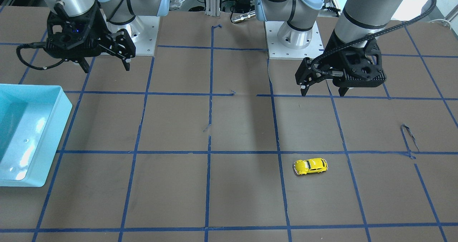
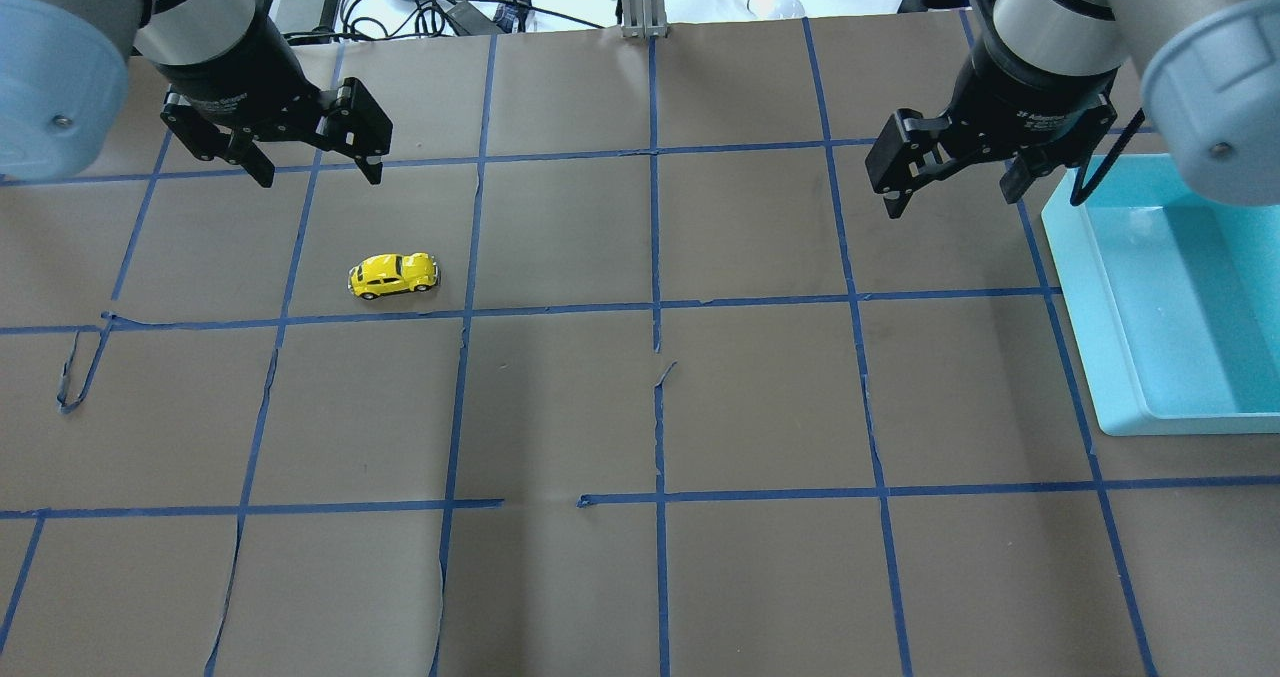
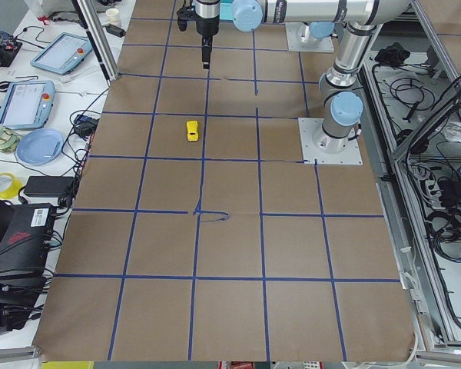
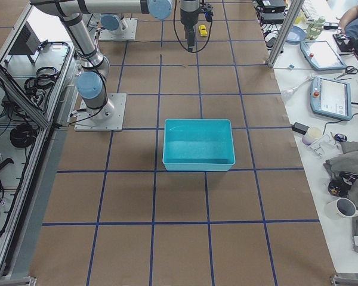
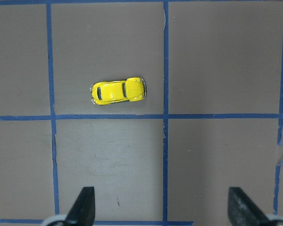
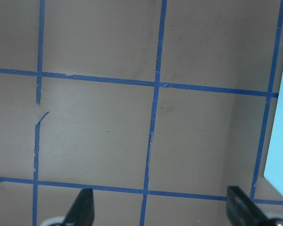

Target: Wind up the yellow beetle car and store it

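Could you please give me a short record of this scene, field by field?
car: yellow beetle car, on its wheels on the table, on the left arm's side
left pincer: open, empty, raised, apart from the car
right pincer: open, empty, raised near the bin
bin: turquoise bin, on the right arm's side, nothing seen inside
progress: car not yet grasped or stored

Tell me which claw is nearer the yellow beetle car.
Left. The left claw hangs open above the table, close by the yellow beetle car. The right claw is far across the table, beside the blue bin.
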{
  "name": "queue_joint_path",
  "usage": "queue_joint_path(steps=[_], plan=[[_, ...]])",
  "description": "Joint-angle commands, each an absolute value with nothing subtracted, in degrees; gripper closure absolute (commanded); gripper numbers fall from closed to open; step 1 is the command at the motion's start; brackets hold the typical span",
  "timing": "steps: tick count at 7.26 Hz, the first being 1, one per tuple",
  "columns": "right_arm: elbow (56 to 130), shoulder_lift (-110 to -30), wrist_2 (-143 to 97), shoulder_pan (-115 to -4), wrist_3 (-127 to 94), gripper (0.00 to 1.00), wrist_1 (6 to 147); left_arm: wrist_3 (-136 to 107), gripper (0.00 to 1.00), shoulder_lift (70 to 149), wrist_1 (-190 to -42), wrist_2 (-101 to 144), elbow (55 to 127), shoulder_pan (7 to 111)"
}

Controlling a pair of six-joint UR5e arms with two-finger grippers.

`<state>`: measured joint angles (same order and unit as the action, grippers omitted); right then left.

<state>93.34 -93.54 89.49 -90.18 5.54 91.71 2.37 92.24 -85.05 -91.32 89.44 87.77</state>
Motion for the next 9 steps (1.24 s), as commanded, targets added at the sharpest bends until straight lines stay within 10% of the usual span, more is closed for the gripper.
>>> queue_joint_path(steps=[1, 9], plan=[[93.34, -93.60, 89.91, -90.18, 5.54, 0.00, 91.76, 3.07, 0.00, 92.28, -84.99, -91.06, 89.39, 87.45], [93.34, -93.60, 89.91, -90.18, 6.24, 0.00, 91.67, 2.99, 0.00, 92.20, -84.99, -91.05, 89.38, 87.19]])
